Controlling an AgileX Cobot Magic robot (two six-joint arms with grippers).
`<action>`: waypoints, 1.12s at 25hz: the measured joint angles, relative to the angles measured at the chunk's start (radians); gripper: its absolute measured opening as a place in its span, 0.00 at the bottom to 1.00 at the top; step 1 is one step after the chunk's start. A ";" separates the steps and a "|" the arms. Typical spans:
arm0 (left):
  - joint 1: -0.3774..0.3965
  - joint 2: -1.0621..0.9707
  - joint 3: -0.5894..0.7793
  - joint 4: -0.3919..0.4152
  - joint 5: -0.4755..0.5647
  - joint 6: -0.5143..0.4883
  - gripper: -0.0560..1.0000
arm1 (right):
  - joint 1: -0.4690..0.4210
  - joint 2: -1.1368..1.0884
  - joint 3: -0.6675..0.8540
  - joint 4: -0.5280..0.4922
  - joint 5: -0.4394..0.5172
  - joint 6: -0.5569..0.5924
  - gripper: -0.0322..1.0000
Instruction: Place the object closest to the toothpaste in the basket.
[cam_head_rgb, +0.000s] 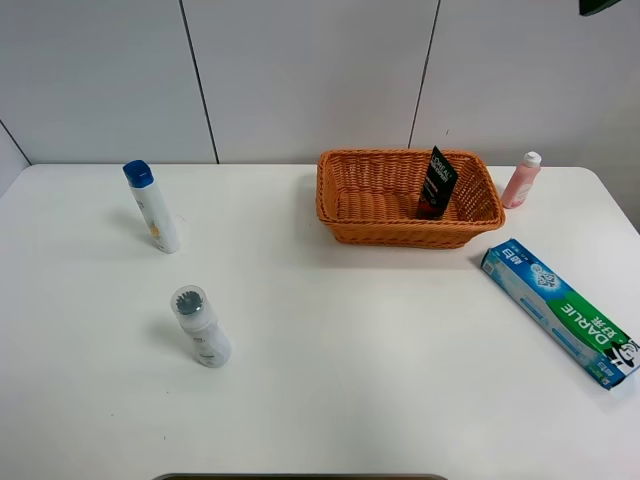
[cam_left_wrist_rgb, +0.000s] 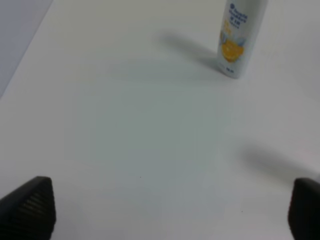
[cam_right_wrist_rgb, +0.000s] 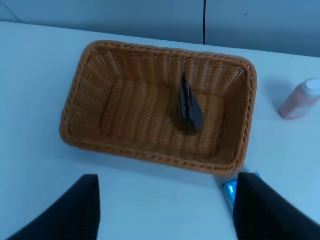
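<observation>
The blue-green toothpaste box (cam_head_rgb: 560, 312) lies flat at the right of the table; a blue corner of it shows in the right wrist view (cam_right_wrist_rgb: 230, 189). The orange wicker basket (cam_head_rgb: 400, 232) stands at the back centre-right, also in the right wrist view (cam_right_wrist_rgb: 125, 100). A black tube (cam_head_rgb: 437, 183) leans upright inside it (cam_right_wrist_rgb: 187, 107). A pink bottle (cam_head_rgb: 521, 180) stands just right of the basket (cam_right_wrist_rgb: 299, 100). My right gripper (cam_right_wrist_rgb: 167, 210) is open and empty, above the table in front of the basket. My left gripper (cam_left_wrist_rgb: 167, 207) is open and empty over bare table.
A white bottle with a blue cap (cam_head_rgb: 152, 206) stands at the back left and shows in the left wrist view (cam_left_wrist_rgb: 239, 37). A white bottle with a clear cap (cam_head_rgb: 200, 326) stands at the front left. A dark shape (cam_head_rgb: 600, 5) sits at the top right edge.
</observation>
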 joint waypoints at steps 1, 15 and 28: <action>0.000 0.000 0.000 0.000 0.000 0.000 0.94 | 0.000 -0.043 0.040 0.000 0.000 0.002 0.62; 0.000 0.000 0.000 0.000 0.000 0.000 0.94 | 0.000 -0.793 0.779 -0.058 -0.033 0.003 0.62; 0.000 0.000 0.000 0.000 0.000 0.000 0.94 | 0.000 -1.274 1.097 -0.202 -0.110 0.003 0.62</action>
